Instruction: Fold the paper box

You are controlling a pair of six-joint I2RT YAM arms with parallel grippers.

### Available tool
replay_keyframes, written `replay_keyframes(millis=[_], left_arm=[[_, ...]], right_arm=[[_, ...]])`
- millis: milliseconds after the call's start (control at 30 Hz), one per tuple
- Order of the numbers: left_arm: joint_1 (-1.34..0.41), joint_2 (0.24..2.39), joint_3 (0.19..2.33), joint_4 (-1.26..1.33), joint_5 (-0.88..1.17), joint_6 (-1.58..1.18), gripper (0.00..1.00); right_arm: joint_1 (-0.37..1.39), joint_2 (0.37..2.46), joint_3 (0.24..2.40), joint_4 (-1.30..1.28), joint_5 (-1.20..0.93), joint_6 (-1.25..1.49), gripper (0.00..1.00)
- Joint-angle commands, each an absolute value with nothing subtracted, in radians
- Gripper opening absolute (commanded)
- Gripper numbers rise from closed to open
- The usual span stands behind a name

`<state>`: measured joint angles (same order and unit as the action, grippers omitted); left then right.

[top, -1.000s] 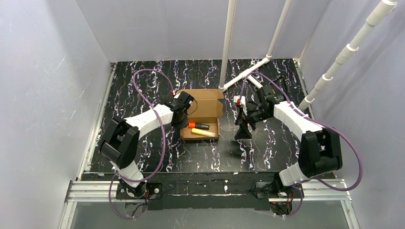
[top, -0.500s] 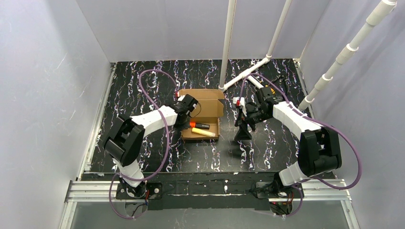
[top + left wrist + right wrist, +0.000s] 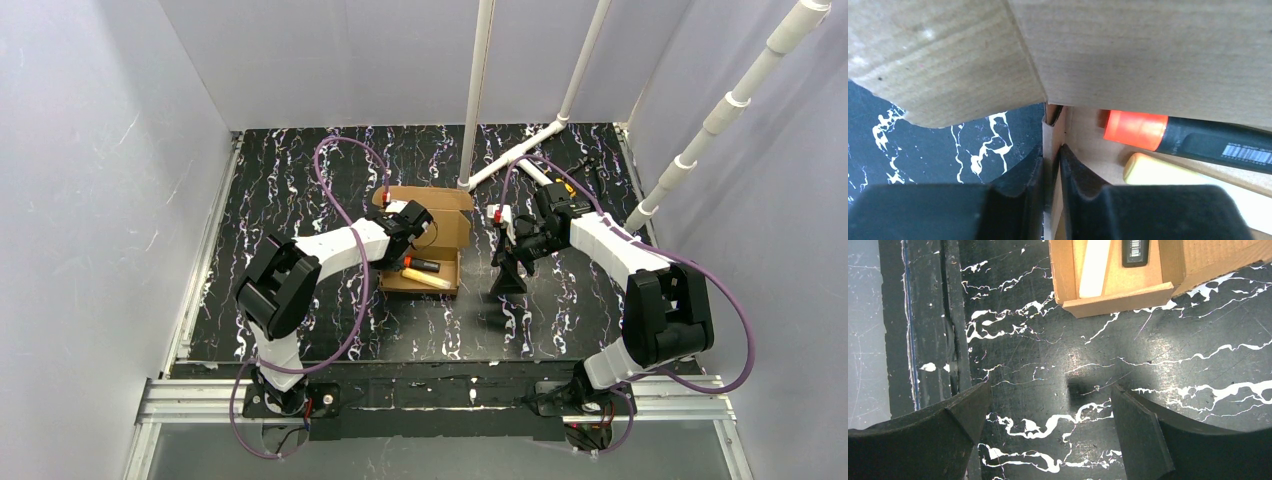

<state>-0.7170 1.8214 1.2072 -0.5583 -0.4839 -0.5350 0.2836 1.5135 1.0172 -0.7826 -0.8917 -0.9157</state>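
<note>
The brown cardboard paper box (image 3: 440, 228) sits mid-table, tray open, its lid standing up at the back. Inside lie an orange-capped black marker (image 3: 416, 264) and a yellow marker (image 3: 428, 279). My left gripper (image 3: 400, 243) is shut on the box's left side wall; in the left wrist view the wall (image 3: 1054, 145) is pinched between the fingers, with a flap (image 3: 948, 60) overhead and both markers (image 3: 1168, 135) to the right. My right gripper (image 3: 508, 278) is open and empty over bare table right of the box; its view shows the box's corner (image 3: 1118, 299).
White PVC pipes (image 3: 478, 90) rise from the back of the black marbled table (image 3: 300, 180). A metal rail (image 3: 440, 395) runs along the near edge. Pale walls close in both sides.
My left arm has swung right, turning its gripper at the box's left wall; the cable loop shifted right. The right gripper stayed almost still.
</note>
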Motion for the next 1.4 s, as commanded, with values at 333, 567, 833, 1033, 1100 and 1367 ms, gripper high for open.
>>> replay_keyframes(millis=[333,567,833,1033,1100,1367], left_arm=[[-0.701,1.682,1.209,-0.630,-0.432,-0.573,0.28],[-0.692,1.652,1.208,-0.648,-0.429,-0.571,0.36],[-0.656,1.705,1.201,-0.598,-0.395,-0.532,0.35],[-0.649,1.780,1.224,-0.583,-0.384,-0.519,0.29],[-0.649,1.792,1.220,-0.575,-0.380,-0.517,0.25],[-0.650,1.769,1.193,-0.557,-0.358,-0.524,0.20]], right_arm=[[0.289,1.526,1.008,-0.777,-0.889,-0.922,0.98],[0.290,1.527,1.009,-0.778,-0.887,-0.924,0.98],[0.290,1.531,1.012,-0.782,-0.887,-0.927,0.98],[0.290,1.531,1.011,-0.782,-0.884,-0.929,0.98],[0.290,1.533,1.011,-0.785,-0.884,-0.929,0.98],[0.290,1.537,1.017,-0.824,-0.879,-0.975,0.98]])
